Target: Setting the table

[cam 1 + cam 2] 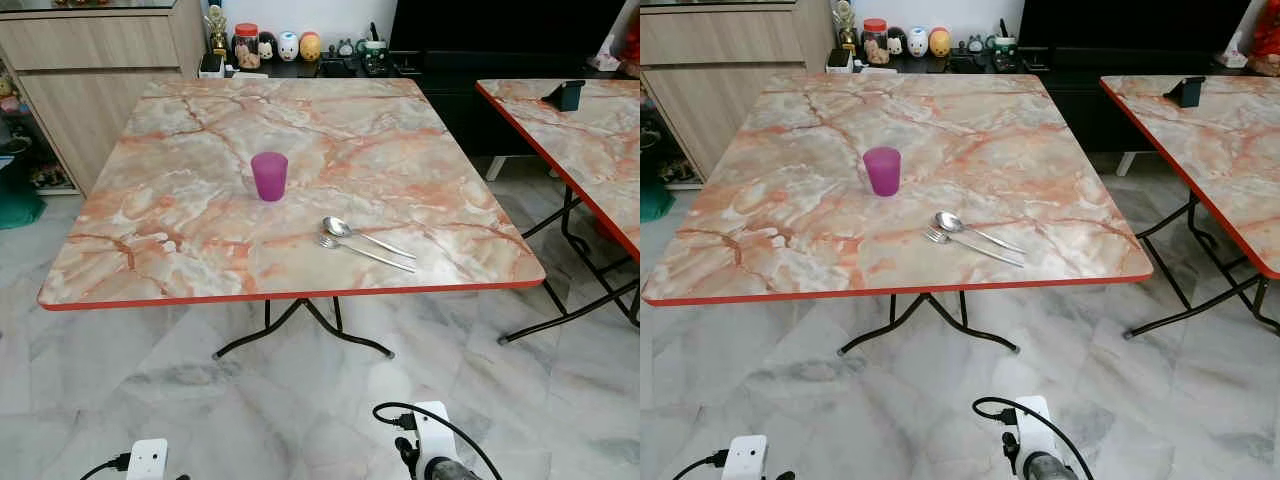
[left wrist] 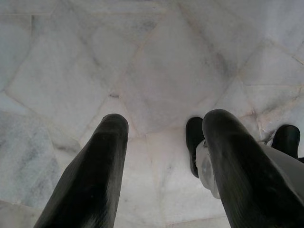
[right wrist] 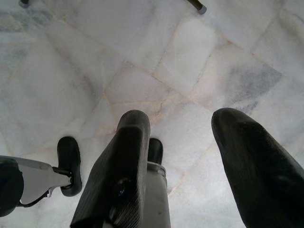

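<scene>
The marble-patterned table already carries part of a setting: a purple cup stands upright near its middle, and just to the right and nearer lie a spoon and a fork, side by side and almost touching. That much looks placed; no plate, bowl or napkin can be seen on this table, so by my reading the job is partly done and more pieces may yet have to be fetched, though the pictures do not say what a full setting here should hold. The spoon and fork lie with their long axes running from far-left to near-right: the spoon's bowl and the fork's tines point toward the cup, and both handles trail toward the near right edge. Both arms hang low, away from the table. The left gripper points down at the pale marble floor with its two black fingers spread apart and nothing between them; the right gripper is likewise released and empty above the floor. A second table stands to the right, well apart, with a small dark holder on its far part.
</scene>
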{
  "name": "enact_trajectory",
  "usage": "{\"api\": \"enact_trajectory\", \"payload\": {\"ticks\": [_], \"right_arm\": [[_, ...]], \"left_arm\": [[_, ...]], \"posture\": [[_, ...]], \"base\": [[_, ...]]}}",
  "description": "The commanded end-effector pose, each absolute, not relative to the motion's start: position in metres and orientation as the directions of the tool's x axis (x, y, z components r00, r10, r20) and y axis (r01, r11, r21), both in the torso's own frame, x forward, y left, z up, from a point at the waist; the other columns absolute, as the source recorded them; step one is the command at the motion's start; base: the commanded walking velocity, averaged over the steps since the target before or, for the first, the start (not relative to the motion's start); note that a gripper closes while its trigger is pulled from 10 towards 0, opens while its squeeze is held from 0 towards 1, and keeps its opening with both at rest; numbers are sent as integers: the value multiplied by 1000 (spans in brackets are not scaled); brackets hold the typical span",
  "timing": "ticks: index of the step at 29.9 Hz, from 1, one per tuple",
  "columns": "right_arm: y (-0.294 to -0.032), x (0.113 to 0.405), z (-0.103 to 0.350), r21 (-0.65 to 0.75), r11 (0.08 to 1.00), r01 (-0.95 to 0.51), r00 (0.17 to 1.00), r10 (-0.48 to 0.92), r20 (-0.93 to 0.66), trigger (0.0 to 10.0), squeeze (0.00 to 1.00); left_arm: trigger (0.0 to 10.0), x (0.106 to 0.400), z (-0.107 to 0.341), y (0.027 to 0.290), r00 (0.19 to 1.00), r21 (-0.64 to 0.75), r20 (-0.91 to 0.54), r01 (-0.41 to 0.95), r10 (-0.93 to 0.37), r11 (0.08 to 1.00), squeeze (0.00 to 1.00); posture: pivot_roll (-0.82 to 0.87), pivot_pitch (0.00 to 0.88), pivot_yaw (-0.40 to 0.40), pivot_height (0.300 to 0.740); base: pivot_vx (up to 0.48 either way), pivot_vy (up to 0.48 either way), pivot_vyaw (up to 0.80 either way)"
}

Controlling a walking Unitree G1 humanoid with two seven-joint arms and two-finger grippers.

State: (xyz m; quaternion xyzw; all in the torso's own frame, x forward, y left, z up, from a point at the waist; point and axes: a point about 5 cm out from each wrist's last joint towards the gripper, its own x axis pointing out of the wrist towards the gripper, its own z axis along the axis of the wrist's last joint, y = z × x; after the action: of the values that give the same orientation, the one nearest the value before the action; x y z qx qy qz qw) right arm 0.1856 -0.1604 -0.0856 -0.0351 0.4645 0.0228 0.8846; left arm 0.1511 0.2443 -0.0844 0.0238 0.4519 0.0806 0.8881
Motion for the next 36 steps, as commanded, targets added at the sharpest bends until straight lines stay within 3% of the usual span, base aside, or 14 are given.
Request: {"api": "enact_trajectory", "payload": {"ticks": [1, 11, 24, 36], "right_arm": [[-162, 186, -85, -44, 997, -64, 571, 1, -821, 10000, 0], [-163, 186, -85, -48, 997, -67, 571, -1, -821, 10000, 0], [-163, 187, -85, -53, 995, -89, 572, 7, -820, 10000, 0], [-162, 187, -85, -50, 995, -90, 572, 10, -820, 10000, 0]], "left_arm": [[10000, 151, -85, 242, 575, 110, -804, -113, 155, 988, 0], [10000, 152, -85, 239, 578, 104, -803, -111, 149, 988, 0], [10000, 154, -85, 239, 580, 106, -801, -100, 145, 989, 0], [10000, 152, -85, 242, 580, 122, -799, -101, 158, 987, 0]], "posture": [[35, 0, -42, 740], [31, 0, -46, 740], [32, 0, -45, 740], [36, 0, -44, 740]], "base": [[0, 0, 0], [0, 0, 0], [292, 0, 0], [0, 0, 0]]}}
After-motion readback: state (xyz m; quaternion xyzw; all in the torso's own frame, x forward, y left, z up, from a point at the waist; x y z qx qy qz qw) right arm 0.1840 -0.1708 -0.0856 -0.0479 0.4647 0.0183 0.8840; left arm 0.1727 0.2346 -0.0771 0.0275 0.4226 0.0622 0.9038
